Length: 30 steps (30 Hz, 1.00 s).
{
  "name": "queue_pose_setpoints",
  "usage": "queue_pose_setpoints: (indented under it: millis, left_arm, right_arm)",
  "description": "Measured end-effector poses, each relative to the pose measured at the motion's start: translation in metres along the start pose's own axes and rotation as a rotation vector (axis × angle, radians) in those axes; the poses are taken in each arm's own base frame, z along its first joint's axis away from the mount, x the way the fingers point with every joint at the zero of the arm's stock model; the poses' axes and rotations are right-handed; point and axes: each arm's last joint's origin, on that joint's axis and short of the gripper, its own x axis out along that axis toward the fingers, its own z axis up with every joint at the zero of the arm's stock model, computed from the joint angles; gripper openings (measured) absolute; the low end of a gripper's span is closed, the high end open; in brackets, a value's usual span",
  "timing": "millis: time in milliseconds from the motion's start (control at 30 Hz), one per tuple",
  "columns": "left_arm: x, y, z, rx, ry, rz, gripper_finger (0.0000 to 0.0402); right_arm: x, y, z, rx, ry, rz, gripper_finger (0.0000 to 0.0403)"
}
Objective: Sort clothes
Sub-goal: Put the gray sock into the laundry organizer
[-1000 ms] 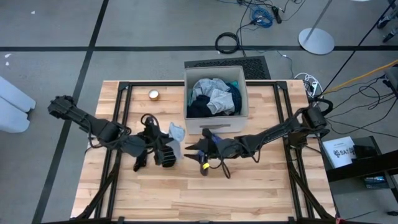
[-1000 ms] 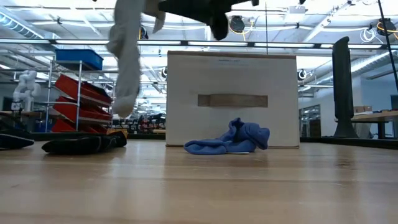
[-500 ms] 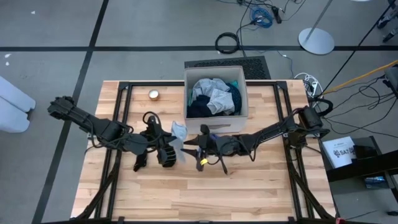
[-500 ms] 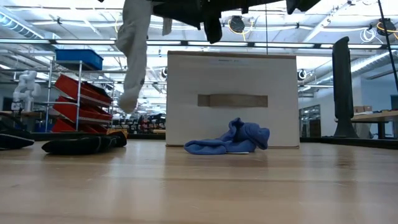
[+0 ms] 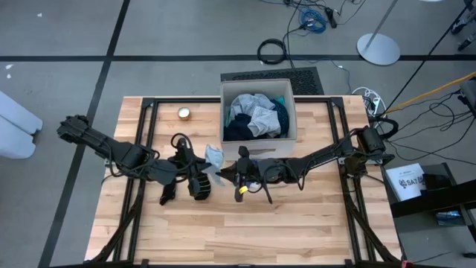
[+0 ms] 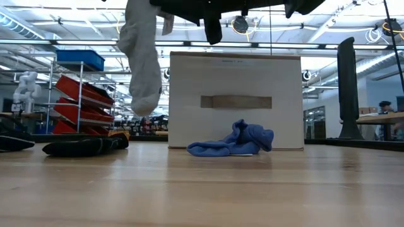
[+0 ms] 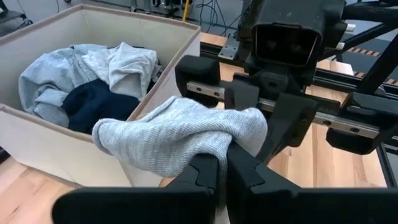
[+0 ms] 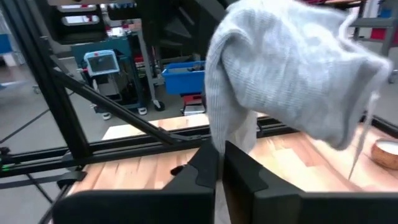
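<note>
A light grey sock (image 5: pixel 213 156) hangs in the air between my two grippers, in front of the beige box (image 5: pixel 260 147). In the low view the grey sock (image 6: pixel 142 57) dangles with its free end clear of the table. My left gripper (image 5: pixel 202 177) is shut on it. My right gripper (image 5: pixel 223 175) faces the left one and is shut at the same sock (image 8: pixel 280 74). A blue garment (image 6: pixel 233 142) lies on the table against the box front. Black socks (image 6: pixel 85 146) lie on the table at the left. The box holds grey, navy and turquoise clothes (image 5: pixel 255 115). My left gripper pinches the grey sock's bunched middle (image 7: pixel 214 146) between its two fingers, coming level from the table's left. The sock drapes over the fingertips and hangs clear of the table. My right gripper is shut on a lower fold of the sock (image 8: pixel 231 142), coming level from the table's right. The fingers hide the exact spot.
The box (image 6: pixel 233 75) stands at the table's far middle, just behind both grippers. A small round object (image 5: pixel 183 113) lies at the far left. Black frame rails (image 5: pixel 141 149) run along both table sides. The near half of the table (image 5: pixel 245 231) is bare wood.
My right gripper has gone toward the table's left edge, up to the hanging grey sock and my left gripper. The sock has swung a little toward the right gripper, still hanging clear of the table.
</note>
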Motion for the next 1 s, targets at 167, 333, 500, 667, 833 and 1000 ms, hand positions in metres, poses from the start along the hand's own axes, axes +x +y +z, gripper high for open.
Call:
queue_pose_setpoints:
  millis: [167, 333, 500, 667, 833, 1000]
  left_arm:
    - [0.004, -0.002, -0.002, 0.043, 0.007, 0.002, 0.0037]
    - [0.013, -0.008, -0.008, 0.133, 0.037, 0.013, 0.0097]
    - [0.016, -0.007, -0.013, 0.162, 0.079, 0.031, 0.0164]
    - [0.004, 0.002, -0.012, 0.162, 0.100, 0.042, 0.0205]
    - [-0.013, 0.017, -0.010, 0.134, 0.096, 0.105, 0.0210]
    - [-0.023, 0.025, -0.011, 0.128, 0.110, 0.119, 0.0210]
  right_arm:
    - [0.000, 0.001, 0.001, 0.005, -0.005, 0.013, 0.0001]
    - [0.000, 0.001, 0.001, 0.005, -0.004, 0.013, 0.0001]
    - [-0.002, 0.000, 0.005, -0.016, -0.012, 0.009, 0.0000]
    - [-0.012, -0.002, 0.021, -0.056, -0.013, -0.034, 0.0000]
    - [-0.031, -0.006, 0.046, -0.116, -0.007, -0.108, 0.0000]
    - [-0.055, -0.011, 0.077, -0.180, -0.038, -0.181, 0.0000]
